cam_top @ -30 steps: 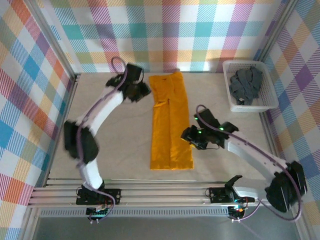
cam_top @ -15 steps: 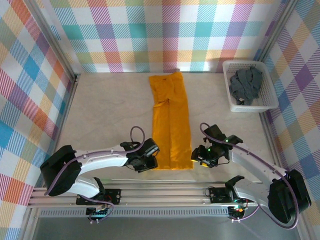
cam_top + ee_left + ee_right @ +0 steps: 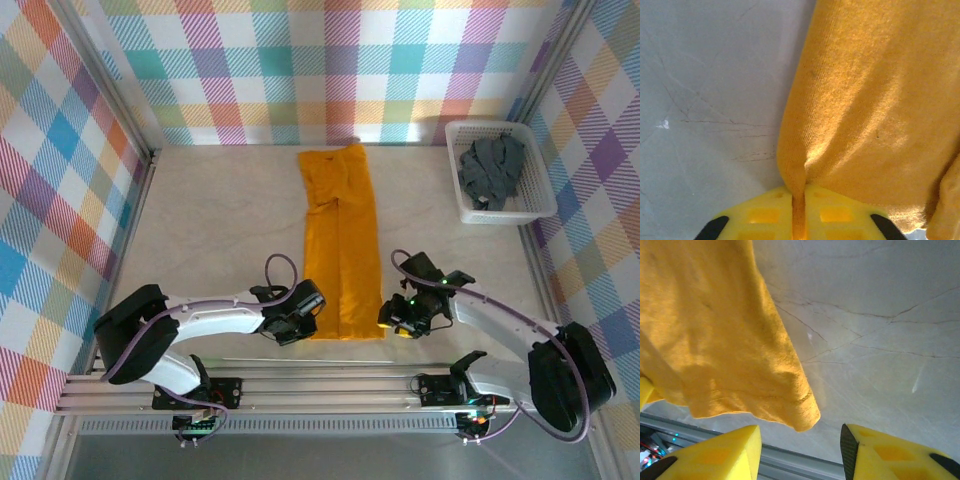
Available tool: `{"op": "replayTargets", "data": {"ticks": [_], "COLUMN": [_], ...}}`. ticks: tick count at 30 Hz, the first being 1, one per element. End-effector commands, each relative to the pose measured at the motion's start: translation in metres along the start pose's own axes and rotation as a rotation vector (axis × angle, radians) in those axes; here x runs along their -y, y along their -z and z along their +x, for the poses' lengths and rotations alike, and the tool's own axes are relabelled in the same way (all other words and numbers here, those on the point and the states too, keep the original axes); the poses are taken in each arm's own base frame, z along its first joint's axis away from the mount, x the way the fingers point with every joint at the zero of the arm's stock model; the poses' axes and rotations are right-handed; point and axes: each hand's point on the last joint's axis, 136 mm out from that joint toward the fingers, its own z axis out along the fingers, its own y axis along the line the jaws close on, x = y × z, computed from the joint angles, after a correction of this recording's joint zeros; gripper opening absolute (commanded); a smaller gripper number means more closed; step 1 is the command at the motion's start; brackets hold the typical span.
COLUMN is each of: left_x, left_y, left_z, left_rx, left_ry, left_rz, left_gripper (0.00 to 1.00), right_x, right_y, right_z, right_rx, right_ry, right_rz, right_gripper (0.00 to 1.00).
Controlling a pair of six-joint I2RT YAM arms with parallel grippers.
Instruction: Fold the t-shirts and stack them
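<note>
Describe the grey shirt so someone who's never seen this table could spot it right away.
At the far right corner of the table sits a white mesh basket. The grey shirt lies crumpled inside it. Unlike the orange shirt, folded into a long strip mid-table, it is dark and bunched up.

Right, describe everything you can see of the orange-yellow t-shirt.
The orange-yellow t-shirt is plain, soft knit cloth, folded into a long narrow strip with a flap edge running down its middle. It lies flat on the table, lengthwise from the far wall toward the arms. The left gripper is shut on its near left corner, with a thin ridge of cloth pinched between the yellow fingers. The right gripper stands open at the near right corner, not gripping it.
</note>
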Motion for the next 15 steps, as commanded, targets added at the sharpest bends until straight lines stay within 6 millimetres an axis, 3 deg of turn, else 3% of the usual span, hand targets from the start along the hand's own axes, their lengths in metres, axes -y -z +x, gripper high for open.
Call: {"op": "replayTargets", "data": {"ticks": [1, 6, 12, 15], "left_x": [0.025, 0.025, 0.022, 0.029], "left_y": [0.0, 0.003, 0.007, 0.01], "left_z": [0.001, 0.003, 0.006, 0.009], "left_rx": [0.019, 0.019, 0.019, 0.019], "left_ry": [-0.014, -0.007, 0.02, 0.028], "left_rz": [0.087, 0.099, 0.121, 0.168], "left_gripper": [0.06, 0.04, 0.0, 0.0], "right_x": [-0.005, -0.016, -0.012, -0.016], "right_y": [-0.009, -0.017, -0.026, -0.026], "right_z": [-0.003, -0.004, 0.001, -0.002], "right_rx": [-0.008, -0.019, -0.021, -0.009], "right_ry": [-0.009, 0.006, -0.007, -0.001], "right_rz": [0.006, 0.011, 0.035, 0.025], "right_gripper": [0.43, 0.41, 0.38, 0.34]}}
